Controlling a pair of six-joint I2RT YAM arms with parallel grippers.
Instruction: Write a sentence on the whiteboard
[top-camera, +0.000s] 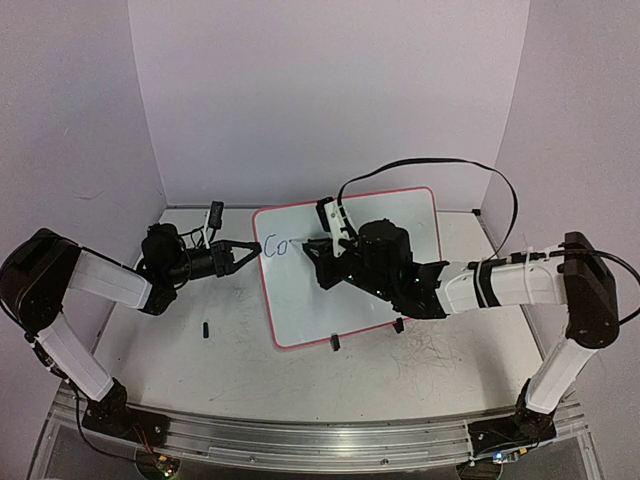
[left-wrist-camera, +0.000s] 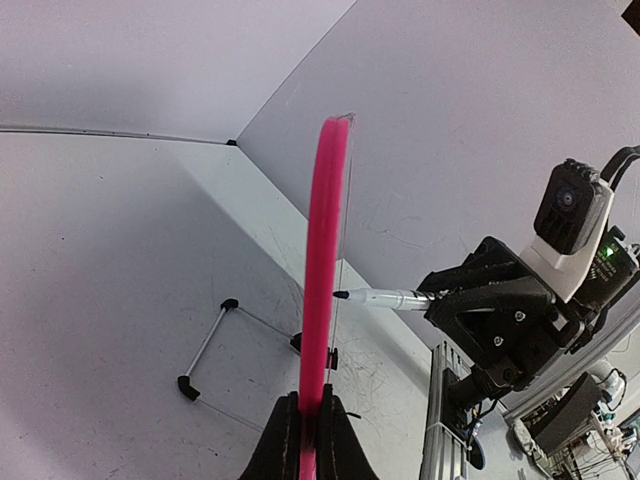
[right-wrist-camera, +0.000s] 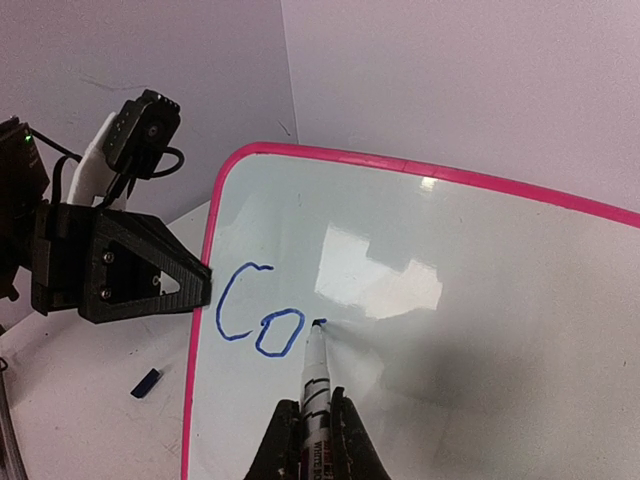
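The whiteboard (top-camera: 360, 290), glossy white with a pink rim, stands propped up at the middle of the table. My left gripper (top-camera: 256, 249) is shut on its left edge; the left wrist view shows that rim (left-wrist-camera: 322, 240) edge-on between my jaws (left-wrist-camera: 306, 402). My right gripper (top-camera: 313, 246) is shut on a white marker (right-wrist-camera: 317, 372), and the marker tip touches the board face (right-wrist-camera: 470, 340). The sentence (right-wrist-camera: 256, 315) reads "Co" in blue, just left of the tip. The marker (left-wrist-camera: 390, 298) also shows from the side, pointing at the board.
A small dark marker cap (top-camera: 206, 328) lies on the scuffed tabletop left of the board, and the cap (right-wrist-camera: 145, 383) also shows in the right wrist view. Two black clip feet (top-camera: 335, 343) hold the board's lower edge. A wire stand (left-wrist-camera: 205, 348) sits behind it. Walls enclose three sides.
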